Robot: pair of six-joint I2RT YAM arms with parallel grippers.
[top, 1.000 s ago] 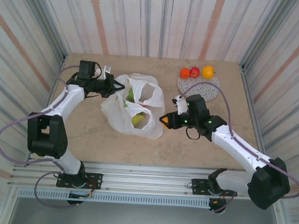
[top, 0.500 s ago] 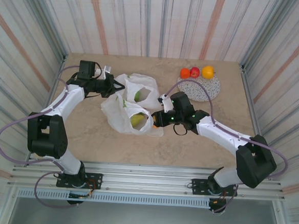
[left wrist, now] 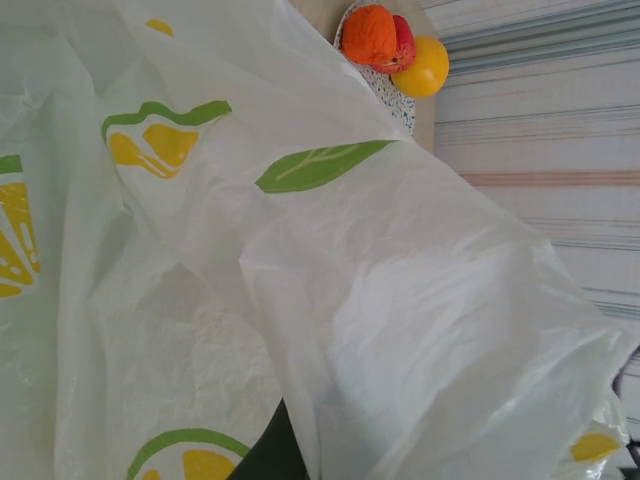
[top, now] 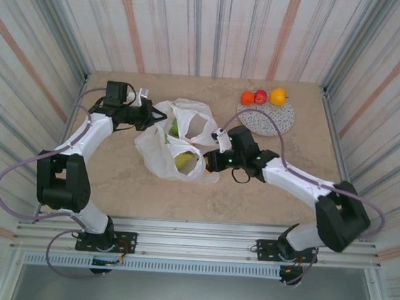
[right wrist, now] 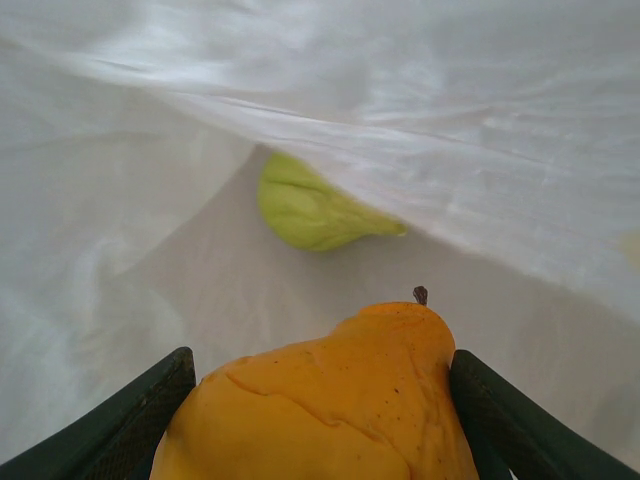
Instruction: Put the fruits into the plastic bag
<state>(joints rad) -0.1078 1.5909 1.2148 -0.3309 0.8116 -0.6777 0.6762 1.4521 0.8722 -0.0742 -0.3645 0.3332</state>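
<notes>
While the right gripper (right wrist: 320, 365) is clamped on a glossy orange-yellow pear-shaped fruit (right wrist: 320, 425), its jaws are already inside the mouth of the thin white translucent plastic bag (top: 160, 151), which is printed with lemon slices and green leaves. This fruit is therefore within the plastic bag but not yet let go. A green pear (right wrist: 315, 212) lies deeper in the plastic bag, just ahead of the held fruit. From above, a second greenish shape (top: 176, 128) shows through the far opening of the plastic bag. It is probably another pear, though the film blurs it.

The left gripper (top: 147, 115) sits at the far-left edge of the plastic bag with its jaws together, apparently pinching the film there to hold the mouth up.

Beyond the plastic bag and to its right stands a round grey speckled plate (top: 274, 121). It carries an orange ball (top: 247, 98), a red apple (top: 260, 96) and a yellow-orange ball (top: 278, 96), touching in a row.

By my reckoning the task is about half done: two fruits are bagged, one is about to be dropped, and the three on the plate are yet to be fetched.
</notes>
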